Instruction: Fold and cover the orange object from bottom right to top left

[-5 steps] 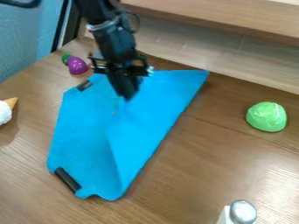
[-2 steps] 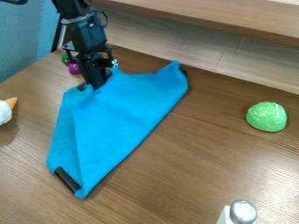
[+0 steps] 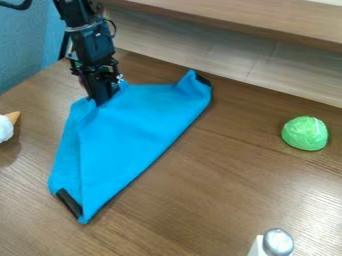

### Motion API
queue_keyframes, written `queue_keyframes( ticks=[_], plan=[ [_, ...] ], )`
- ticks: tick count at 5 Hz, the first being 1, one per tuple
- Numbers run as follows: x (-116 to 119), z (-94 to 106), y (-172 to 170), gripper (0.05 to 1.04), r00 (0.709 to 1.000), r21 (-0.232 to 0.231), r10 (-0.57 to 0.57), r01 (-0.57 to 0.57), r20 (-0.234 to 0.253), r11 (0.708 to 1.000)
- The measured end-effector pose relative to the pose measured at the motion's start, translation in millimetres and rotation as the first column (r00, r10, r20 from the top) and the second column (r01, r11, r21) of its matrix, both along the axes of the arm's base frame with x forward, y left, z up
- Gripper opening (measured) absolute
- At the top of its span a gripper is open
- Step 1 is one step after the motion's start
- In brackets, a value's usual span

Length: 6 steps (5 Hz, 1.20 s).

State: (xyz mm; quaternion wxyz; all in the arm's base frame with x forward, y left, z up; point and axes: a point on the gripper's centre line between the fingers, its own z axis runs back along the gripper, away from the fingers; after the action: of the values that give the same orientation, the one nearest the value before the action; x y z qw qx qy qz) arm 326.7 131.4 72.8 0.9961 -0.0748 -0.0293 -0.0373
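The cloth is in the left half of the table, folded over itself, with one long slanting edge on its right side. It looks thin, soft and light, so it should bend easily and follow a pull, but it cannot be pushed. The task is, I judge, quite advanced, since the upper layer covers most of the lower one. At its far left part is the gripper, and its jaws seem closed together, holding the gathered edge of the cloth. This place is right for the hold, because the loose corner should be laid there; a pull too far could drag the whole cloth. The black strips at the near corner and at the far right corner look stiffer, and I would not take hold there. Farther out, the green ball lies well apart on the right, the shaker is at the near right, and the cone at the left edge.
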Motion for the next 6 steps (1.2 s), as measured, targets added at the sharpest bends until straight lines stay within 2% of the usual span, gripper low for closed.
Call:
queue_keyframes(
  ticks=[1, 2, 3, 4, 5, 6],
  plan=[
    [-6.1, -17.5, 9.5, 0.059, 0.999, 0.102, -0.034, 0.033, -0.001, 0.994],
    [-8.7, -25.9, 5.5, 0.059, 0.994, 0.170, -0.105, 0.100, 0.020, 0.980],
    [-9.5, -27.8, 3.5, 0.083, 0.995, 0.154, -0.097, 0.092, 0.025, 0.984],
    [-15.8, -35.3, 0.0, 0.255, 0.998, 0.073, -0.034, 0.030, 0.052, 0.997],
    [-18.7, -39.5, -13.8, 0.550, 0.997, -0.021, -0.007, 0.008, 0.074, 1.000],
    [-17.5, -20.0, -17.0, 0.806, 0.990, -0.040, 0.011, -0.005, 0.144, 0.999]
  ],
)
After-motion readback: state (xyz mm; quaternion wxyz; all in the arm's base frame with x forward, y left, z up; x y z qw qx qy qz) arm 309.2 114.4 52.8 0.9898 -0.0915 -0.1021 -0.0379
